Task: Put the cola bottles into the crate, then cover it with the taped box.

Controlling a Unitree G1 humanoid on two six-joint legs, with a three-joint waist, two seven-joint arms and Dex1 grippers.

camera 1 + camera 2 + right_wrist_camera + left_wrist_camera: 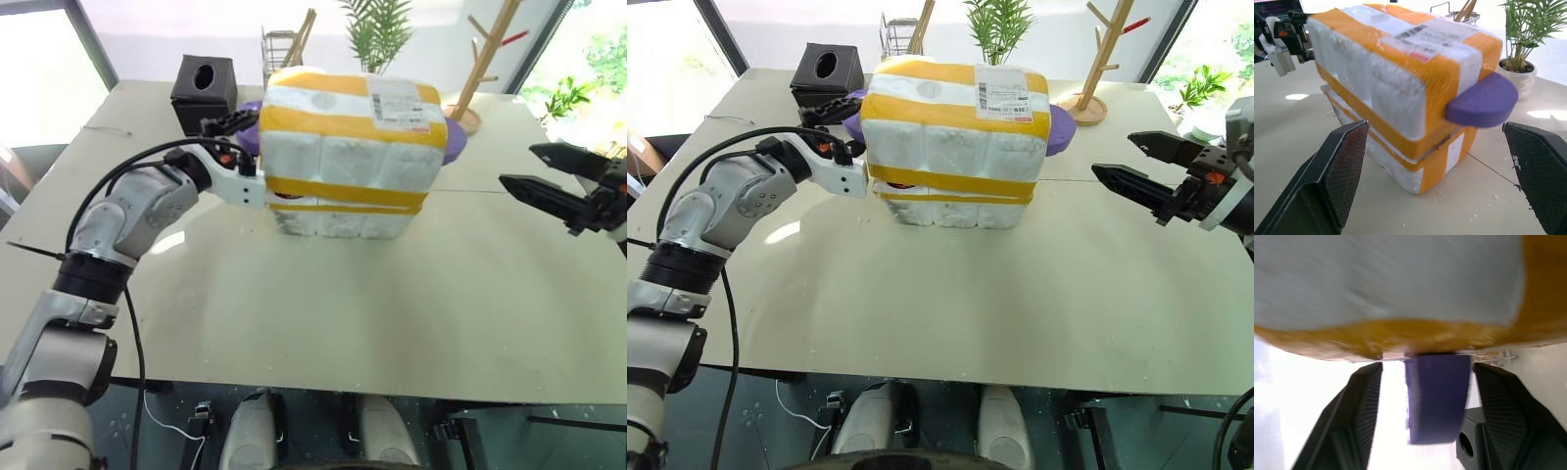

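The taped box [348, 122], white styrofoam with yellow bands and a shipping label, rests on top of the low crate [343, 223] at the table's middle. Purple handles stick out of the box on both sides [1484, 100]. My left gripper [1427, 367] is at the box's left side, open, its fingers [1359, 401] standing either side of the left purple handle [1437, 399] with small gaps. My right gripper [1114, 155] hovers open to the right of the box, well apart from it. The cola bottles are hidden under the box.
A black tissue box [204, 90] stands behind my left gripper. A wire holder [279, 44], a potted plant [377, 29] and a wooden rack [480, 69] line the table's far edge. Styrofoam crumbs lie around the crate.
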